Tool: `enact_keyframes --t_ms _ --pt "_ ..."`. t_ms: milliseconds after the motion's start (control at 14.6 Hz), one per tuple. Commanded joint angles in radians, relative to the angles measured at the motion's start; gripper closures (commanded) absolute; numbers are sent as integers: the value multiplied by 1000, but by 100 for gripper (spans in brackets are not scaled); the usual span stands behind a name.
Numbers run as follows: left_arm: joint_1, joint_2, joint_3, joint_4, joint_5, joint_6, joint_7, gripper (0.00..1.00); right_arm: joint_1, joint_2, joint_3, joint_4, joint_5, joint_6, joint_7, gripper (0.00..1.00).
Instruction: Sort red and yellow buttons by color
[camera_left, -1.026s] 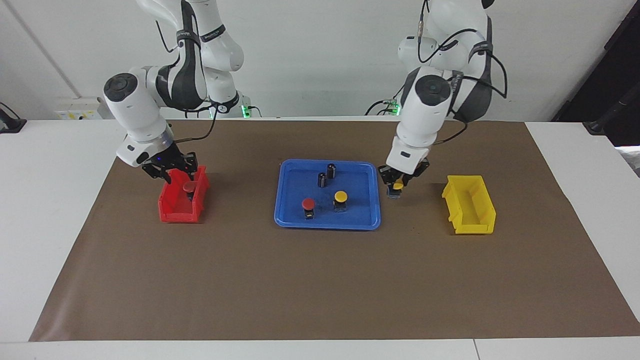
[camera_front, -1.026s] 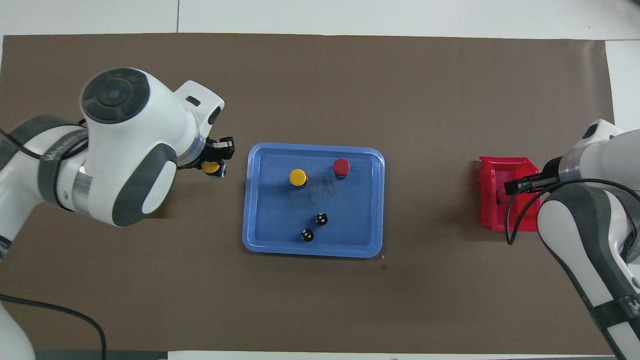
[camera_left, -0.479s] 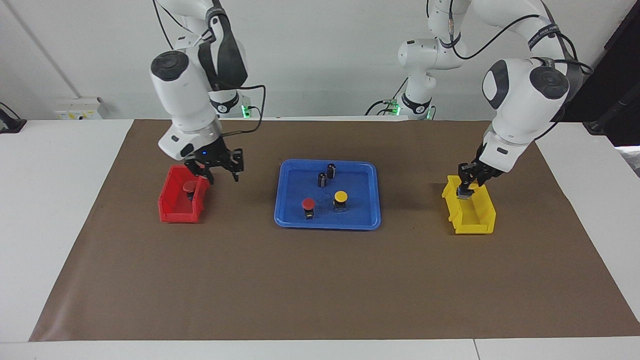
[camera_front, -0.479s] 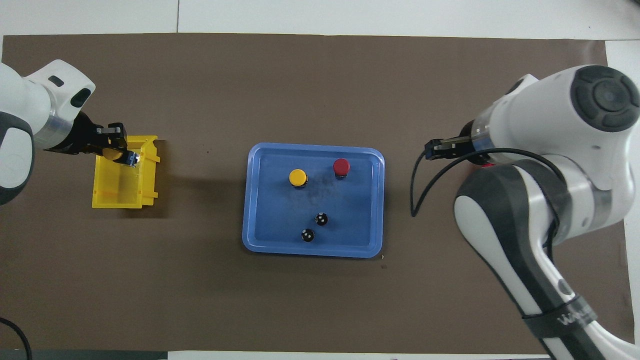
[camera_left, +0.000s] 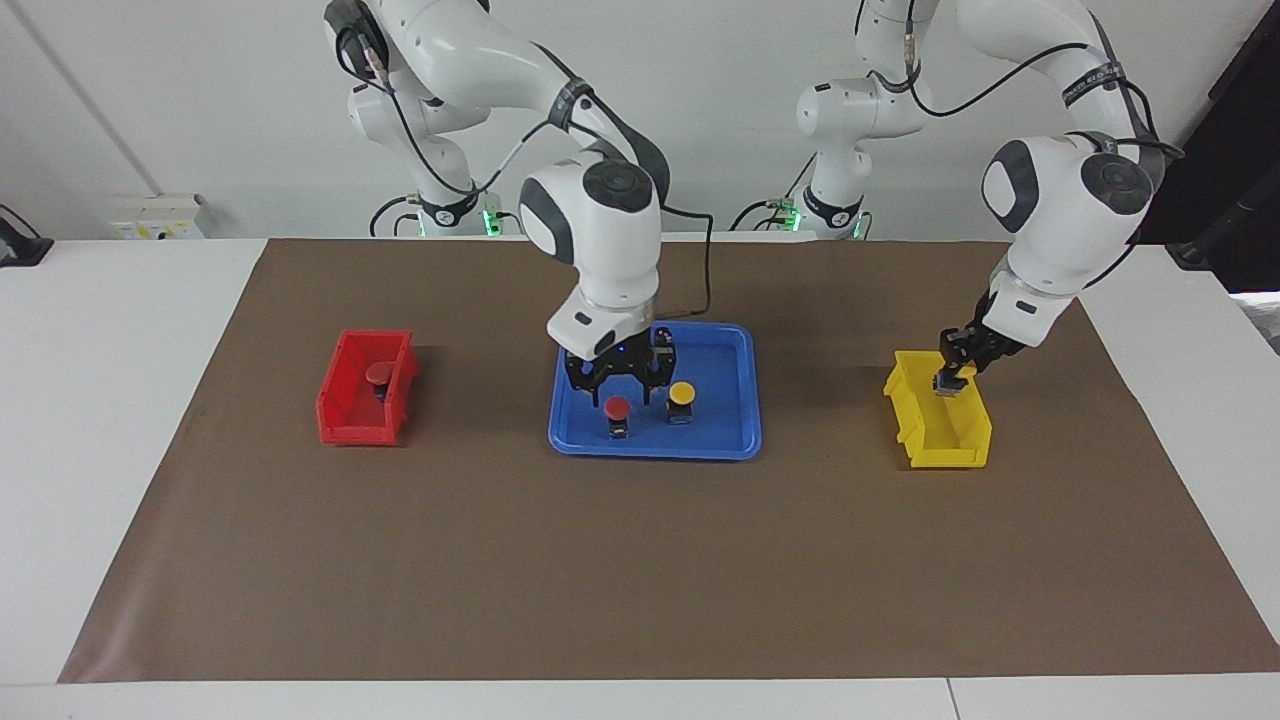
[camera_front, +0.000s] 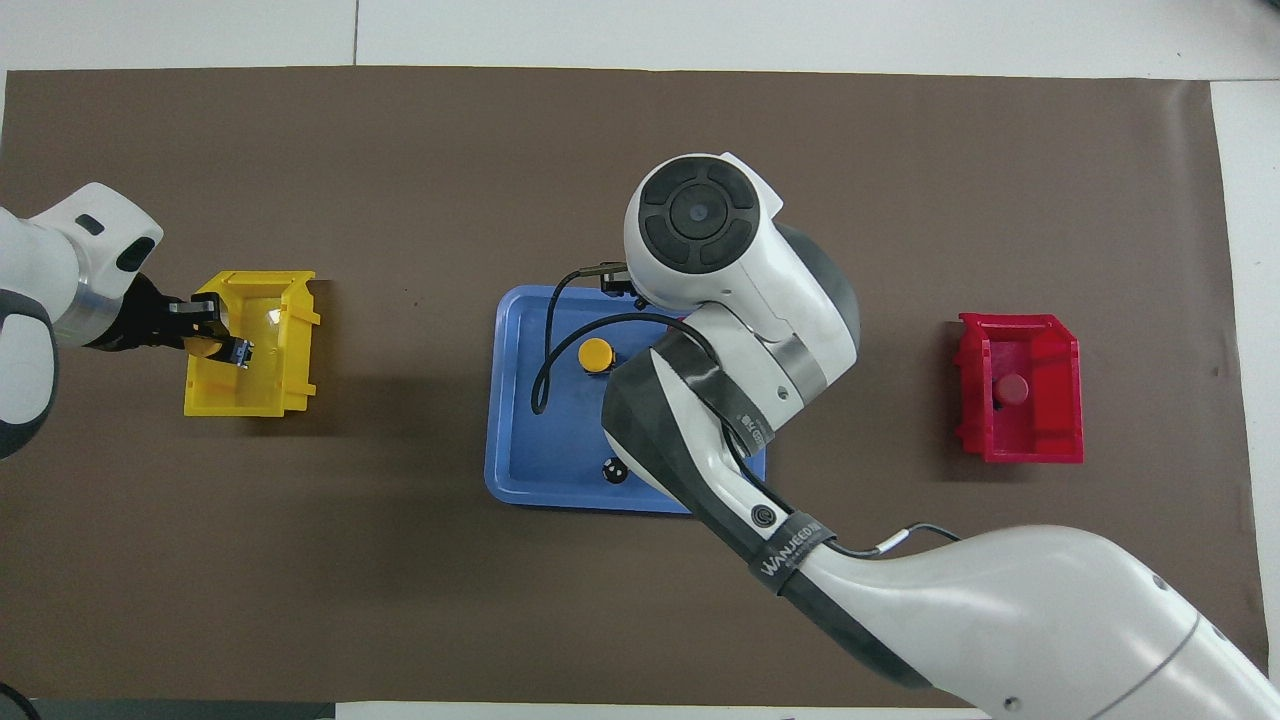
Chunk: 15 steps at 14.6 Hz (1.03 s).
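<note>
One red button (camera_left: 617, 407) and one yellow button (camera_left: 681, 393) (camera_front: 596, 354) stand in the blue tray (camera_left: 720, 440) (camera_front: 520, 470). My right gripper (camera_left: 617, 383) hangs open just above that red button, and the right arm hides the button in the overhead view. A second red button (camera_left: 379, 373) (camera_front: 1011, 388) lies in the red bin (camera_left: 340, 425) (camera_front: 1060, 445). My left gripper (camera_left: 948, 381) (camera_front: 222, 345) is shut on another yellow button (camera_front: 205, 347), low over the yellow bin (camera_left: 950, 450) (camera_front: 290, 390), about midway between the bin's front and back.
A dark capless cylinder (camera_front: 614, 470) stands in the tray, nearer the robots than the buttons. Brown paper (camera_left: 640, 560) covers the table. The red bin is toward the right arm's end and the yellow bin toward the left arm's end.
My right gripper left the red bin, with the red button still in it, and swung to the tray. My left gripper carried its yellow button from beside the tray to over the yellow bin.
</note>
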<state>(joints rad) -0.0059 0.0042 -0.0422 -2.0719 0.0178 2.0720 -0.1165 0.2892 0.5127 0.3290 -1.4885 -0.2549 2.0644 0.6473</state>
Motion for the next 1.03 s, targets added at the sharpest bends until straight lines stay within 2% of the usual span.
enact_keyframes --t_ms 0,137,410,479,547,615,821,957 --pt "9 -30 -10 -97 11 106 6 98 -22 9 5 -27 -12 43 -6 27" --pt "9 -18 -10 -131 11 149 6 97 -25 0 5 -62 -6 53 -6 25" --pt "9 -6 -10 -189 11 256 11 95 -41 -29 8 -151 9 109 -6 27" --pt "9 -4 -10 -188 11 257 11 74 -42 -36 8 -174 20 129 -6 28" --pt "9 -4 -10 -188 11 257 9 48 -42 -40 8 -190 25 138 -6 29" --pt "9 -4 -10 -188 11 255 9 37 -44 -42 8 -196 26 137 -6 30" --pt "-2 -4 -10 -162 11 223 -5 32 -41 -60 8 -237 26 140 -6 30" --pt "-2 -26 -10 -108 11 131 -3 32 -41 -66 8 -251 28 138 -5 31"
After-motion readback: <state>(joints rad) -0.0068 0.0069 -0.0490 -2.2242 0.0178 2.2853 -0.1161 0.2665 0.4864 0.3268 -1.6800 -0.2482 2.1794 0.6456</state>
